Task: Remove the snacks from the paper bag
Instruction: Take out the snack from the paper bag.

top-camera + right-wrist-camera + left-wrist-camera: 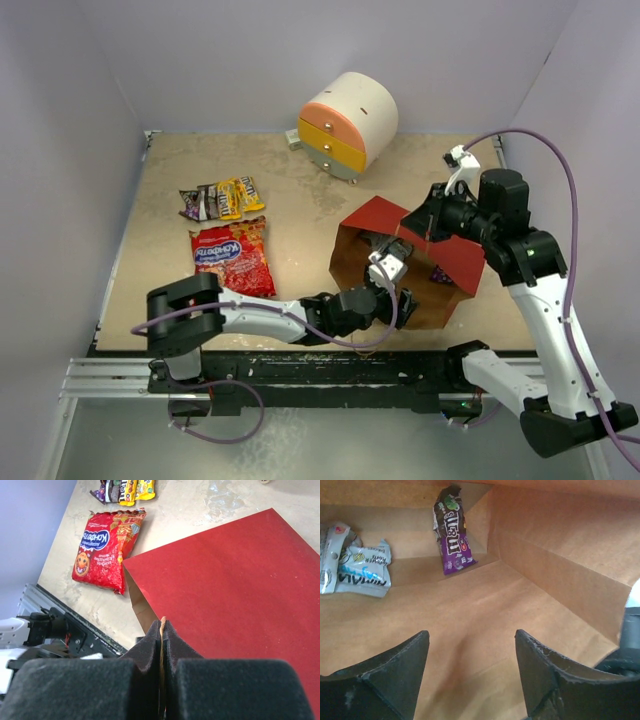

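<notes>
Left claw (470,632), apart inside the paper bag (555,550), alone sees silver packets (362,572); right claw (161,626) apparently pinches its cord handle.

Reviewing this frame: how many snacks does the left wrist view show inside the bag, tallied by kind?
Inside the paper bag:
purple candy packet: 1
silver-grey foil packets: 2
Total: 3
</notes>
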You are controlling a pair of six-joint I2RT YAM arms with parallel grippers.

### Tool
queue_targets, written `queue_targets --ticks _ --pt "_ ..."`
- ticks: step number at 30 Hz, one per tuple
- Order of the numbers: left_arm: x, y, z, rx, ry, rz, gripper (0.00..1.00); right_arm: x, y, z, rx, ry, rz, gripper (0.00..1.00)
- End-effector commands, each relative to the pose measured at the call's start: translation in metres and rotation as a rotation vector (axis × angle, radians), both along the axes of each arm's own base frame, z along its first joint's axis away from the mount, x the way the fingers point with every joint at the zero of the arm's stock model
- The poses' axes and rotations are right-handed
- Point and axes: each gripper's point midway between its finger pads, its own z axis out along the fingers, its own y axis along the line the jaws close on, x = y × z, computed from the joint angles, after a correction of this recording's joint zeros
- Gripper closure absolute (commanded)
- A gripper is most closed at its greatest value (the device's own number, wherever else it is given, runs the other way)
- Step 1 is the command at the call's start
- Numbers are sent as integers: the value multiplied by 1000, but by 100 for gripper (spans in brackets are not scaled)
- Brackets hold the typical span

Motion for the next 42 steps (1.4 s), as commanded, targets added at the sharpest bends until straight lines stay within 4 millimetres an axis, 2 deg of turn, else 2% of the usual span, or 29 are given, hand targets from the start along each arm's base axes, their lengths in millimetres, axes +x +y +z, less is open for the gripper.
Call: queue_targets --ticks 1,5,9,16,22,26,32,42 --pt "14 -31 36 -121 -102 13 24 5 -2 25 22 -51 -30 100" --pt "23 -44 19 -94 -60 9 16 -1 -2 23 23 -38 -22 100" --pt "40 -53 -10 -54 67 14 10 -6 -2 24 36 -38 -23 100" --pt "44 -63 -25 -52 80 -15 0 -3 -1 32 55 -53 -38 100" --pt "41 -72 -41 -80 105 -35 0 2 -1 45 67 -77 -48 100" --pt "42 -84 -48 -156 113 -118 10 5 -1 50 65 -81 -53 100" --pt "67 -106 -51 -149 32 -130 17 6 -2 50 64 -68 -61 100" --pt "106 -132 -60 -102 -86 -41 21 14 0 52 68 -72 -68 100"
